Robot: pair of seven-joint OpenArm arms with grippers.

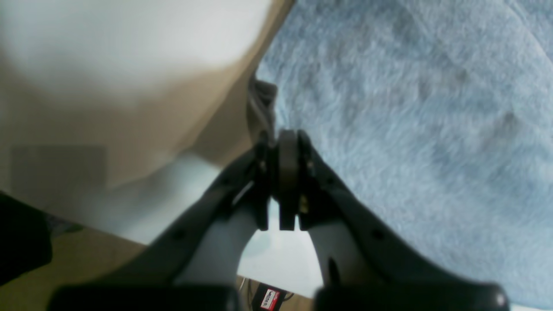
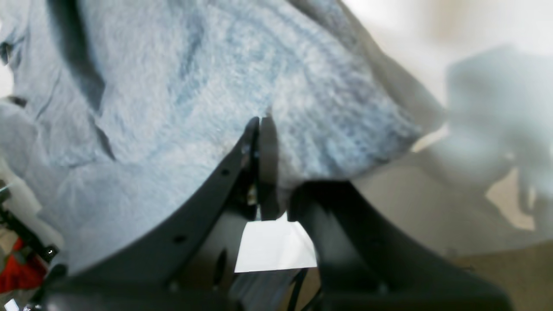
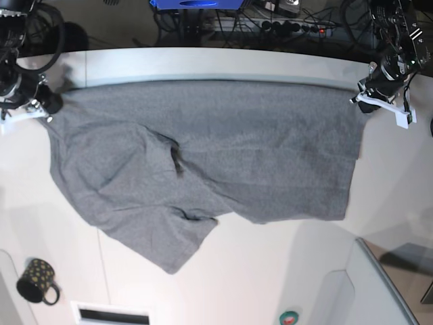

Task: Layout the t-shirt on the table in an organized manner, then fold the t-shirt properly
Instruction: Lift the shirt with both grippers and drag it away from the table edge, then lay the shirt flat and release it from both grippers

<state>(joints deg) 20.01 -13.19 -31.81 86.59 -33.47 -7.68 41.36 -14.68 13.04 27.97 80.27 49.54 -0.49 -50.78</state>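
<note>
The grey t-shirt (image 3: 203, 149) spreads across the far half of the white table (image 3: 270, 271), its far edge stretched straight between my two grippers. At the right corner of that edge is my left gripper (image 3: 360, 96), and in the left wrist view it (image 1: 270, 136) is shut on a fold of the t-shirt (image 1: 410, 108). My right gripper (image 3: 53, 105) holds the left corner. In the right wrist view it (image 2: 261, 123) is shut on the t-shirt (image 2: 194, 86). The near part of the cloth lies wrinkled, with a flap pointing toward the front.
A black dotted mug (image 3: 37, 281) stands at the front left. A raised white panel (image 3: 379, 284) with a grey edge sits at the front right. A small green and red item (image 3: 289, 316) and a slot (image 3: 111, 315) lie along the front edge. Cables crowd the area behind the table.
</note>
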